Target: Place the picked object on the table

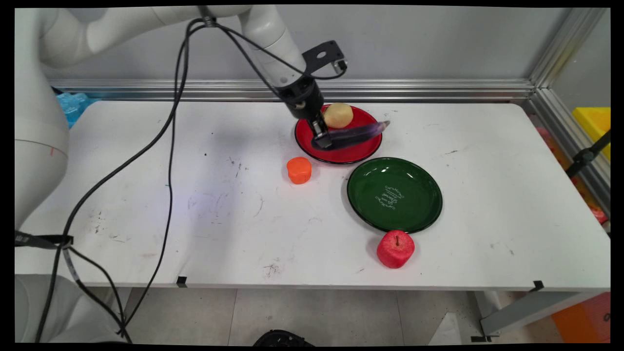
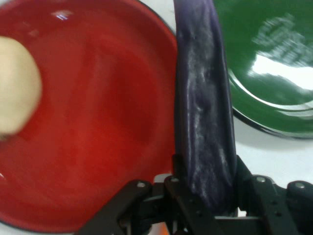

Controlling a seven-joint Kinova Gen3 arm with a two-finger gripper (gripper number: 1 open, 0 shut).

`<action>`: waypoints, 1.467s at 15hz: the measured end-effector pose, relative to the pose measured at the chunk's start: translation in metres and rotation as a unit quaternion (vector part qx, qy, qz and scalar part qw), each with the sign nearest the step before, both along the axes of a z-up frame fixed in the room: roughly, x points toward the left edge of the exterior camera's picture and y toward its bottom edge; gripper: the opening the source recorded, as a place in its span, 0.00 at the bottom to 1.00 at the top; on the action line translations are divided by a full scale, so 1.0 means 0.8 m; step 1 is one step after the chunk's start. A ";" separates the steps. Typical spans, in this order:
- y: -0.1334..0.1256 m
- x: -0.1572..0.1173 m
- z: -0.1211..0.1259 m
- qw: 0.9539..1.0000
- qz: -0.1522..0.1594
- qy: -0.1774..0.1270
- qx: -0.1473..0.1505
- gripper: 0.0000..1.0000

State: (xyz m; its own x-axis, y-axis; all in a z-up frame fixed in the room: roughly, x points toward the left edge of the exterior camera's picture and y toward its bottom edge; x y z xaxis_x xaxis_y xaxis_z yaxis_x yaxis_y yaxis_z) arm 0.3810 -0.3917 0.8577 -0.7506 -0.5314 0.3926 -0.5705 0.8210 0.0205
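Note:
My gripper (image 1: 322, 141) is shut on one end of a long purple eggplant (image 1: 358, 133), which hangs just above the red plate (image 1: 341, 155) and points to the right. In the hand view the eggplant (image 2: 205, 122) rises from between the fingers (image 2: 178, 169), with the red plate (image 2: 98, 122) to its left and the green plate (image 2: 264, 63) to its right. A pale yellow potato (image 1: 338, 115) lies at the back of the red plate, behind the gripper, and appears at the hand view's left edge as the potato (image 2: 17, 93).
A green plate (image 1: 395, 194) with white lettering sits in front and to the right of the red one. An orange round piece (image 1: 299, 170) lies left of it. A red apple (image 1: 395, 249) stands near the table's front edge. Black cables hang at the left.

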 end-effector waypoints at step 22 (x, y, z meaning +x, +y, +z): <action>0.170 0.062 -0.062 0.998 -0.030 -0.044 0.019 0.00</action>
State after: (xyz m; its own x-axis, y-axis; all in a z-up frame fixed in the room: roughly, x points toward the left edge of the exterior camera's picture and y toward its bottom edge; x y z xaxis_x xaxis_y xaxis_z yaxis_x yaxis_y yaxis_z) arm 0.4303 -0.2558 0.8079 -0.8128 -0.4968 0.3043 -0.5206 0.8538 0.0033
